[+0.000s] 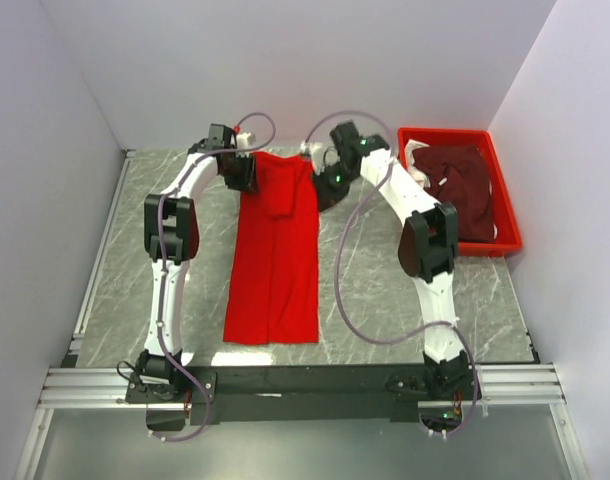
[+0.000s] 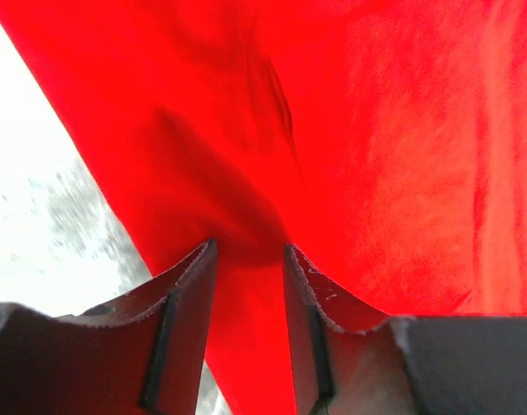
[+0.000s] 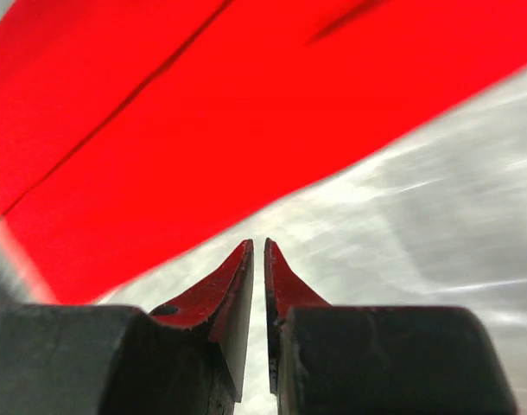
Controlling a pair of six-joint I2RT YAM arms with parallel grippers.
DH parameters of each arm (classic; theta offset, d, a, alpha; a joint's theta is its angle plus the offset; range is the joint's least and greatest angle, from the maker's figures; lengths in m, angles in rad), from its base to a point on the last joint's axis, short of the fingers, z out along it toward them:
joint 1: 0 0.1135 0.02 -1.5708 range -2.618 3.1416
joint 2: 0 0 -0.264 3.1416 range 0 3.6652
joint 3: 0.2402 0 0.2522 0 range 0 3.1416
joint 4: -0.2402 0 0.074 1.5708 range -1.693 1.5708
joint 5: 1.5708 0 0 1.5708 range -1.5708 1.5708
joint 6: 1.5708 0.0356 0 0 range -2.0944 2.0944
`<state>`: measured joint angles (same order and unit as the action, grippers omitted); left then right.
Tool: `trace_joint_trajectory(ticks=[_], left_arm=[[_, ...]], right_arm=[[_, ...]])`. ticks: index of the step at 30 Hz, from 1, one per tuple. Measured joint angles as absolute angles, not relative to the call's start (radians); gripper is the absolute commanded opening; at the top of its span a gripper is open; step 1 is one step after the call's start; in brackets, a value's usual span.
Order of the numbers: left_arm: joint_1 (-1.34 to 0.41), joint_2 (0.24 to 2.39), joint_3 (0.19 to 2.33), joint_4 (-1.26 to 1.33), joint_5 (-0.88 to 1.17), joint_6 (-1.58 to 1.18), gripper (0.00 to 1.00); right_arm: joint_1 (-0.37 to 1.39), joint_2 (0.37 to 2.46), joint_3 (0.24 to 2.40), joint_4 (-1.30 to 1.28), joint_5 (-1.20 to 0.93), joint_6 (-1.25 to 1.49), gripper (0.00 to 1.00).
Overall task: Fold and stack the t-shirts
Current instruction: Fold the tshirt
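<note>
At its far end, the red t-shirt (image 1: 275, 260) is straddled by the parted left gripper (image 2: 250, 249); the right gripper (image 3: 258, 245) is closed, empty.

Overhead view; wrist cameras close over red t-shirt (image 1: 275, 250).

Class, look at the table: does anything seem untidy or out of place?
The maroon t-shirt lies crumpled in the red tray, unfolded. The red t-shirt lies flat on the table, its far end bunched.

Plain white walls (image 1: 285, 60) enclose a grey marbled tabletop (image 1: 385, 290) edged with aluminium rails (image 1: 95, 385).
</note>
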<state>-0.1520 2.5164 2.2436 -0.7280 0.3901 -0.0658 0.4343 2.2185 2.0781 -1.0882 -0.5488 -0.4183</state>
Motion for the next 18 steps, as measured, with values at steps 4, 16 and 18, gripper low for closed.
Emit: trace_joint_trajectory(ticks=[4,16,18], left_arm=[[-0.139,2.496,2.216,-0.653,0.401,-0.071,0.46],[-0.025,2.064,1.835,-0.601,0.539,-0.032,0.50],[-0.019,2.022,1.785,-0.612,0.563,-0.014,0.49]], right_arm=[[0.400,2.320,2.256,-1.033,-0.463,-0.394,0.18],[0.492,2.383,2.232,-0.945,-0.343,-0.369,0.19],[0.510,2.418,2.265,-0.949,-0.326,-0.378,0.18]])
